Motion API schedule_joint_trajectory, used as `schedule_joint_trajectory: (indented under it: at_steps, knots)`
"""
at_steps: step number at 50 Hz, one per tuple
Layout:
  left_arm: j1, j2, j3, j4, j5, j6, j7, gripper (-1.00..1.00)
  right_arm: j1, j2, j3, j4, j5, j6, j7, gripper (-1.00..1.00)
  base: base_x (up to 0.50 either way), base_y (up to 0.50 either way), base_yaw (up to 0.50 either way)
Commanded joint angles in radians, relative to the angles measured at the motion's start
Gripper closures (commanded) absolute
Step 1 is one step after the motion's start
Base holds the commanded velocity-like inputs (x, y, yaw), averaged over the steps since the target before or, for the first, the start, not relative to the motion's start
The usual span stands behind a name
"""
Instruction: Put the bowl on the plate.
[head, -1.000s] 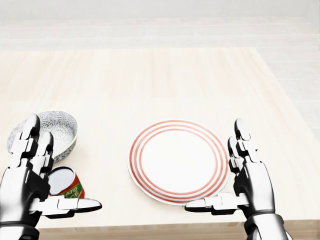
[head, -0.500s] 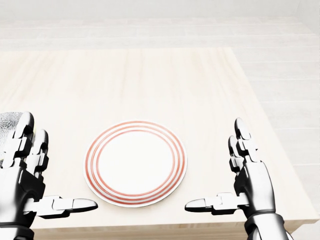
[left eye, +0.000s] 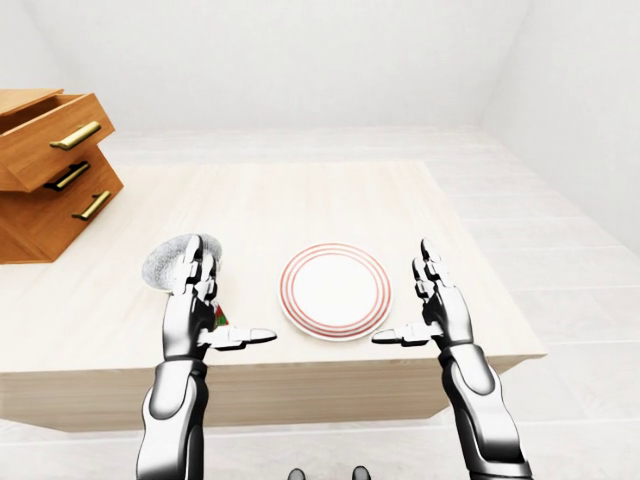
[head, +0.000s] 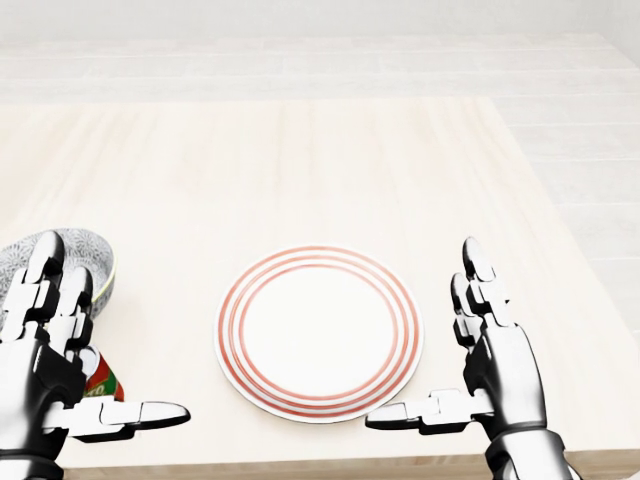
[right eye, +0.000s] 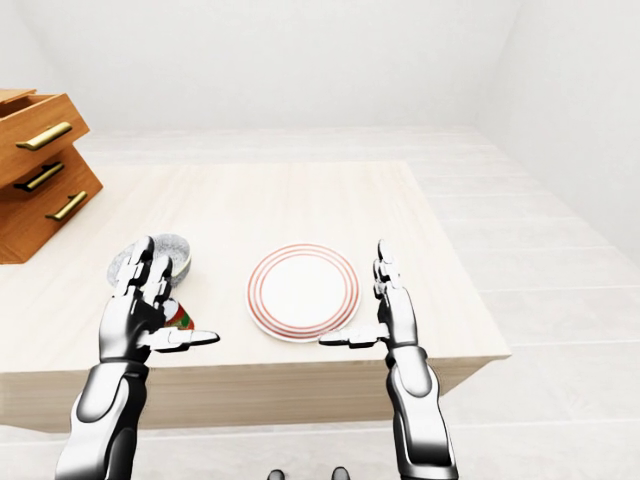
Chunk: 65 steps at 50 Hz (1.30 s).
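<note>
Step in hand: pre-grasp, bowl not yet held. The bowl (head: 92, 256) sits on the table (head: 300, 150) left of the plate (head: 318, 333), apart from it and partly hidden by the left hand (head: 45, 372). That hand is empty, fingers spread. The right hand (head: 495, 362), right of the plate, is likewise spread and empty. A red can (head: 103, 384) lies left of the plate, beside the bowl. Next, by my judgement: close the left hand on the bowl's rim, clear the can, carry plateward.

A pale wooden table (left eye: 300, 200) fills mid-frame. At the left-eye view's upper left stands a brown wooden drawer chest (left eye: 40, 190), brass-handled, top drawer open. A red-and-green labelled can (head: 103, 385) peeks out at the head view's lower left.
</note>
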<state>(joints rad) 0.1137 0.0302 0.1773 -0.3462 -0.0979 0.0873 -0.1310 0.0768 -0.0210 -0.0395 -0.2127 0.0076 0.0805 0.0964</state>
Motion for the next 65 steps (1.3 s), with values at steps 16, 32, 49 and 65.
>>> schedule_joint_trajectory:
  at_steps: [16,32,49,65]
  knots:
    - [-0.005,0.011,0.018,-0.053,-0.011,0.0,0.0,-1.0,-0.008,-0.001,-0.01,0.008,0.017,0.003,0.01,-1.0,0.01,0.05,0.0]
    - [0.016,0.004,0.023,0.003,-0.006,0.0,-0.012,-1.0,-0.005,0.0,-0.009,0.003,0.019,0.005,0.009,-1.0,0.19,-0.01,0.0]
    - [0.062,-0.008,0.028,-0.057,-0.002,0.0,-0.041,-1.0,0.01,0.001,-0.004,-0.029,0.014,0.004,0.013,-1.0,0.18,0.0,0.0]
    - [0.074,-0.013,0.032,-0.068,0.009,0.0,-0.049,-1.0,0.008,0.001,-0.005,-0.039,0.008,0.007,0.008,-1.0,0.03,0.0,0.0]
